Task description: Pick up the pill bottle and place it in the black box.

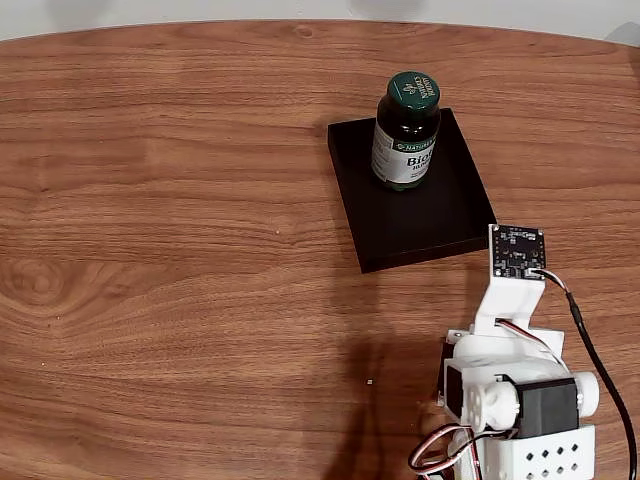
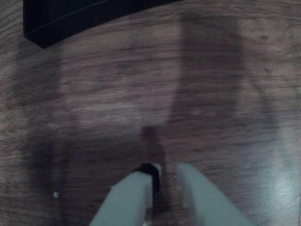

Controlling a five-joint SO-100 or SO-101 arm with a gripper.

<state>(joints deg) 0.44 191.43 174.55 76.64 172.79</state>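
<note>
Pill bottle [image 1: 405,130]: upright inside black box [image 1: 420,225], toward its far end, on wooden table [image 1: 180,250]. Gripper [image 2: 164,176]: in wrist view, empty, jaws nearly together, over bare wood near box corner.

1. The table [image 1: 180,250] you worked on was wood-grain, reddish brown with dark streaks, and smooth with a soft sheen; a pale glare lay on it at the near right in the wrist view.
2. The black box [image 1: 420,215] on the far right looked matt, with a plain, even surface that could be plastic.
3. The pill bottle [image 1: 405,135] looked like dark glossy plastic or glass; I could not tell which. Its cap was ribbed green plastic, and its label looked like smooth white paper.
4. Your arm [image 1: 515,395] at the near right was matt white plastic, with black motor housings.
5. The gripper [image 2: 162,181] fingers [image 2: 129,197] looked like smooth, pale plastic.
</note>
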